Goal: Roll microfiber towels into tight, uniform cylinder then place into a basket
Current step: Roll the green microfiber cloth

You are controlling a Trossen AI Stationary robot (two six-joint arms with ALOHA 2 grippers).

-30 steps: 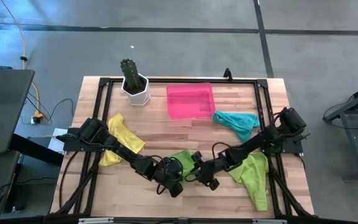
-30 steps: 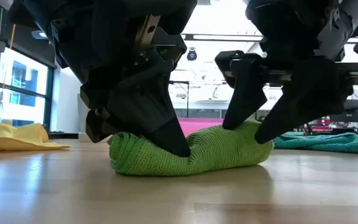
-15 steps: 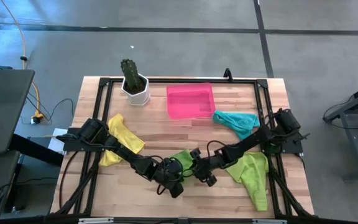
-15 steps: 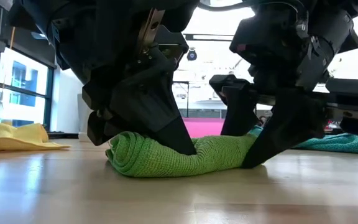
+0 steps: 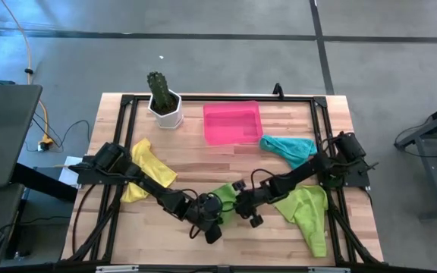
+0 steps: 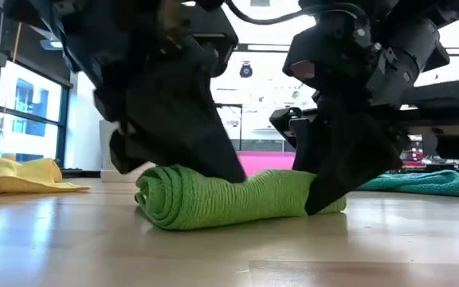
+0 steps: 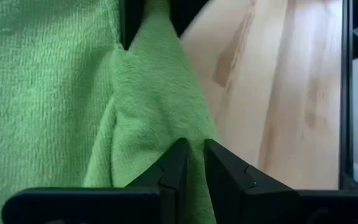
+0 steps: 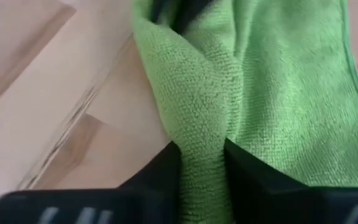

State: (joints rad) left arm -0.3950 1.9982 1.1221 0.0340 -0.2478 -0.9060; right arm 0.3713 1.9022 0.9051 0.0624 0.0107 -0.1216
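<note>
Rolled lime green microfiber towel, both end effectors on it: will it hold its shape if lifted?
Probably not. The rolled lime green microfiber towel looks soft, and its middle may sag. The left end effector and right end effector pinch only folds, so layers may loosen. Likely light, not slippery.

I count four microfiber towels in all. One rolled lime green towel (image 6: 237, 197) sits pinched between the jaws of both grippers. A second lime green towel (image 5: 308, 214) lies just beside the right gripper (image 5: 243, 210). One teal towel (image 5: 289, 149) and one yellow towel (image 5: 147, 168) lie well apart from either set of jaws. I see one pink basket (image 5: 233, 123), one white pot with a cactus (image 5: 164, 102), and two grippers, the left gripper (image 5: 213, 211) meeting the right at the roll.
</note>
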